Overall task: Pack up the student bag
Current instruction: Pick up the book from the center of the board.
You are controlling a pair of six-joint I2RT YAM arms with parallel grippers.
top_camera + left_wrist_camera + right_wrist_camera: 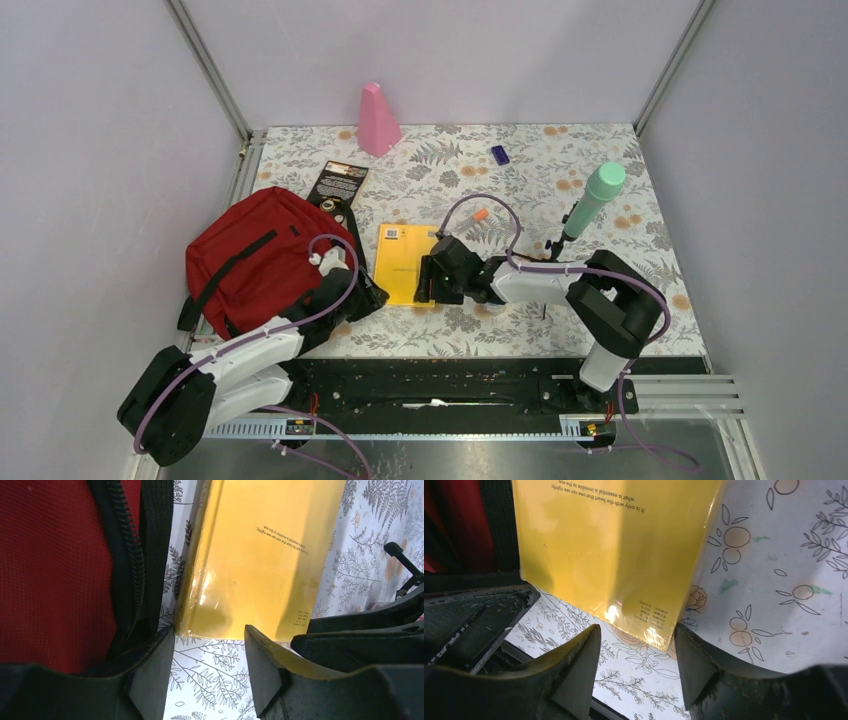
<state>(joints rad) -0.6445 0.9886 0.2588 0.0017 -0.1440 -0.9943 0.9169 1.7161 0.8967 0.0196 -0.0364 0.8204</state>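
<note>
Contents of the student bag [262, 255] cannot be seen; the dark red backpack lies closed or nearly so by the left edge of the table [450, 335], towards the near side, with black straps across it, and whether its zipper is open is hard to tell. The left end effector [209, 647] is partly lost against the bag's black trim from above; its wrist view shows the fingers spread apart, holding nothing, low over the floral cloth between the bag's zipper edge and a yellow book [405, 262]. The book lies flat near the middle of the table, just right of the bag, wrapped in glossy film. The right end effector [636, 645] sits at the book's near right corner, fingers also apart and empty, and its arm covers part of the table behind it. Further back, a black printed card [340, 183] lies beyond the bag, a pink wedge [378, 120] stands at the far edge, a small purple object [500, 154] lies near it, a tiny orange piece [480, 214] is too small to identify, and a mint-green cylinder [598, 196] tilts on a thin black stand towards the right edge.
</note>
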